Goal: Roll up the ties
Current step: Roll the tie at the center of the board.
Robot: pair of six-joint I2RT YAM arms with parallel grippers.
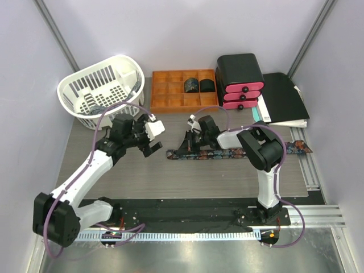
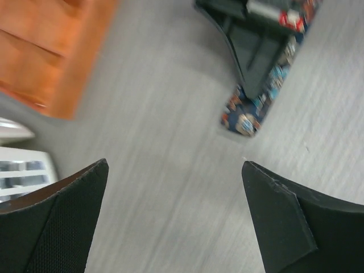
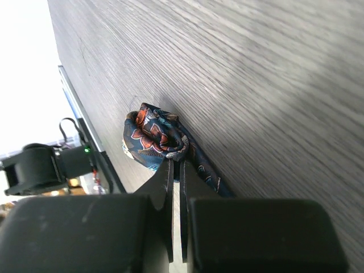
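A long dark tie (image 1: pixel 239 152) with a red and blue print lies flat across the table. My right gripper (image 1: pixel 188 147) is shut on it near its left end (image 2: pixel 243 116). In the right wrist view the jaws (image 3: pixel 176 162) pinch the fabric beside a small bunched curl of the tie (image 3: pixel 151 139). My left gripper (image 1: pixel 159 138) hovers just left of that end, apart from it. Its fingers (image 2: pixel 68 216) stand wide open over bare table, midpoint (image 2: pixel 175 165). Two rolled ties (image 1: pixel 191 85) (image 1: pixel 207 85) sit in the orange tray (image 1: pixel 168 91).
A white basket (image 1: pixel 74 85) with a striped item inside stands at the back left. A black unit with pink drawers (image 1: pixel 242 79) and a black folder (image 1: pixel 284 96) stand at the back right. A metal rail (image 1: pixel 310 170) runs along the right edge.
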